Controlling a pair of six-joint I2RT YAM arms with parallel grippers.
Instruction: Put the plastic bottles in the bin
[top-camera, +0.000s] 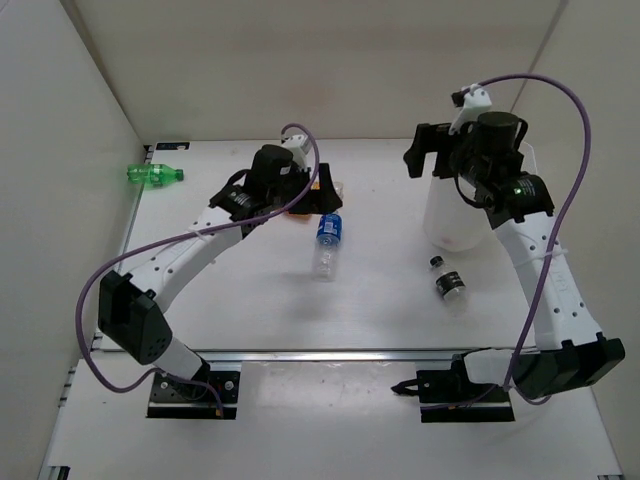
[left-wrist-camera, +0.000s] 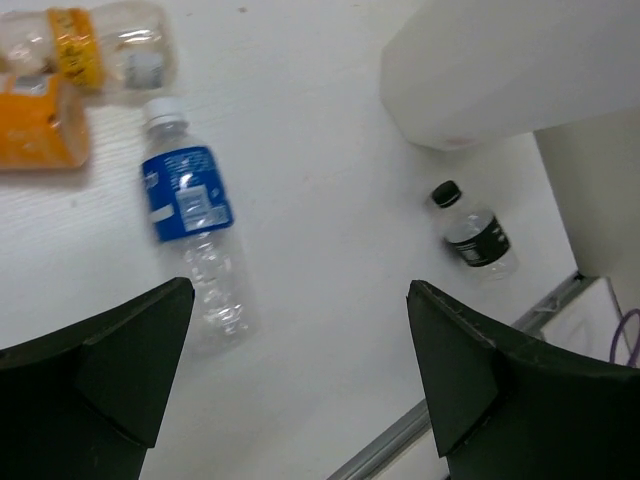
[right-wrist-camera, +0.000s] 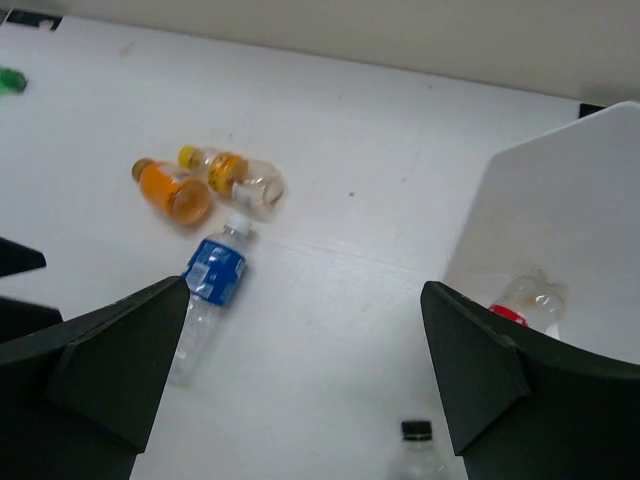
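Far to the left of my left pincer (left-wrist-camera: 300, 290), a green bottle (top-camera: 153, 175) lies by the wall. That pincer is spread wide and holds nothing; an orange bottle (left-wrist-camera: 40, 135) and a blue-label bottle (left-wrist-camera: 190, 215) lie just past one finger, and a black-label bottle (left-wrist-camera: 478, 238) lies past the other, near the bin (left-wrist-camera: 500, 70). My right pincer (right-wrist-camera: 305, 290) is spread wide and empty too, up beside the bin, and a red-label bottle (right-wrist-camera: 525, 300) lies inside it.

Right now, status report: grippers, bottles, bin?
Left gripper open, empty; right gripper open, empty. Bin holds one clear bottle. Blue bottle, black-label bottle, orange bottles, green bottle on table. No obstruction seen.
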